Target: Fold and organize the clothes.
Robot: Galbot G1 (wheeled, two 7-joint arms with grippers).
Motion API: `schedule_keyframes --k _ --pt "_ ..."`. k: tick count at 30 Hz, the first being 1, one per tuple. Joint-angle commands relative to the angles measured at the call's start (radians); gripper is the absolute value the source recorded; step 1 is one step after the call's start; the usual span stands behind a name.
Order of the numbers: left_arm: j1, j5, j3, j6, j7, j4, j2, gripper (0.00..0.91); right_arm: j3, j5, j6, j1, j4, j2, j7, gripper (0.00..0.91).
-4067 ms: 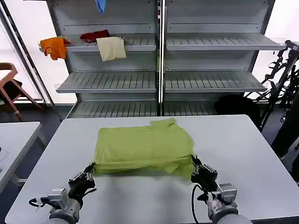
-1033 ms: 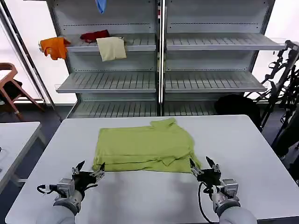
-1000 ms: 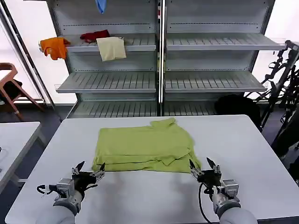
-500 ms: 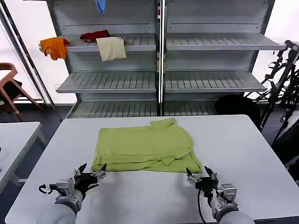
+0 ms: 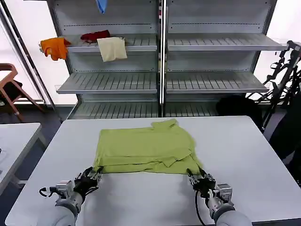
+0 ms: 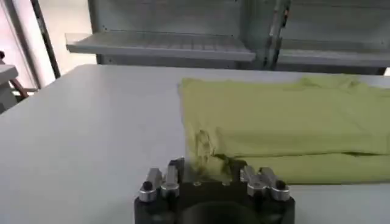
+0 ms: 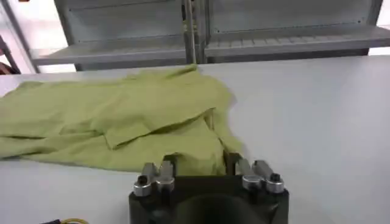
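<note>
head view high, facing shelves, wrist views low, close, sharing T-shirt (image 5: 145, 147) near edge

— Where did the shirt (image 5: 145, 148) lie?
— In the middle of the table (image 5: 244, 155), with shelves (image 5: 113, 82) behind.
— And the grippers?
— The left gripper (image 5: 92, 177) sat at its near left corner, the right gripper (image 5: 198, 178) at its near right corner.

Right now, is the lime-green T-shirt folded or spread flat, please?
Folded: the lime-green T-shirt lies on the table in stacked layers along its near edge.
</note>
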Motion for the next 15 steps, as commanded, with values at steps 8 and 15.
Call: schedule_keyframes --k 8,15 --pt "0.013 0.022 0.003 -0.018 0.01 -0.014 0.015 0.0 0.001 0.007 0.001 0.011 0.02 -0.009 0.008 0.0" --pt "0.024 0.023 0.0 -0.008 -0.026 -0.052 0.032 0.0 0.017 0.026 -0.019 -0.008 0.067 -0.028 0.022 0.0"
